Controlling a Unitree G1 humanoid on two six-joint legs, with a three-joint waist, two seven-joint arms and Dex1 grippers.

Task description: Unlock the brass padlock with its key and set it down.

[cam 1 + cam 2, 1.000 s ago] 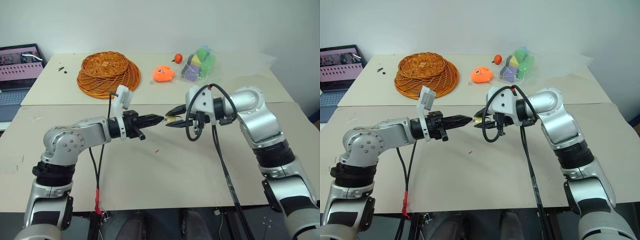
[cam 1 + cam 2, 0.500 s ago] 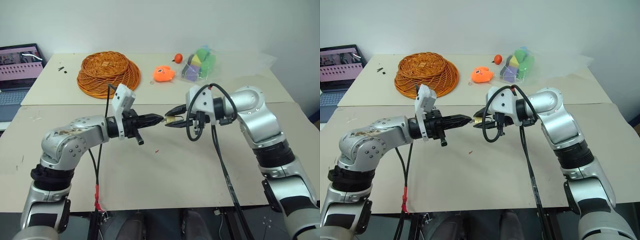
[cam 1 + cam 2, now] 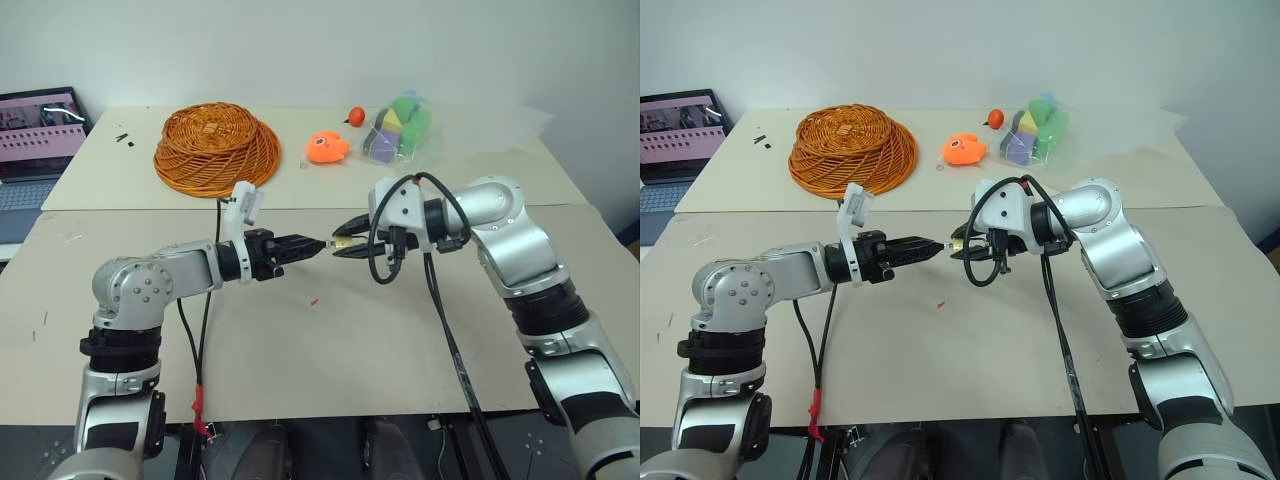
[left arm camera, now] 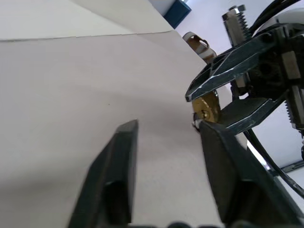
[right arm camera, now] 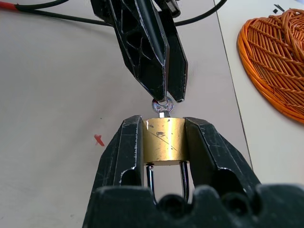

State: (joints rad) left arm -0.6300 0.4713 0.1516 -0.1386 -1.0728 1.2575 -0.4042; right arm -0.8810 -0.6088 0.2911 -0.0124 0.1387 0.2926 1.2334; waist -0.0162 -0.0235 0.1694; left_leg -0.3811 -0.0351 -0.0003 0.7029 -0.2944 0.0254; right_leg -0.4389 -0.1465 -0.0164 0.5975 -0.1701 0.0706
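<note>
The right gripper (image 5: pixel 164 142) jaws clamp the brass padlock (image 5: pixel 164 139) — key (image 5: pixel 163 107) inserted (left gripper (image 4: pixel 164 130) jaws apart).

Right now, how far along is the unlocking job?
Done: the key sits in the brass padlock, which the right pincer clamps above the table. In hand: the left pincer is at the key with its fingers apart, not gripping it. Left: I cannot tell whether the shackle is released, and the padlock is not yet set down.
</note>
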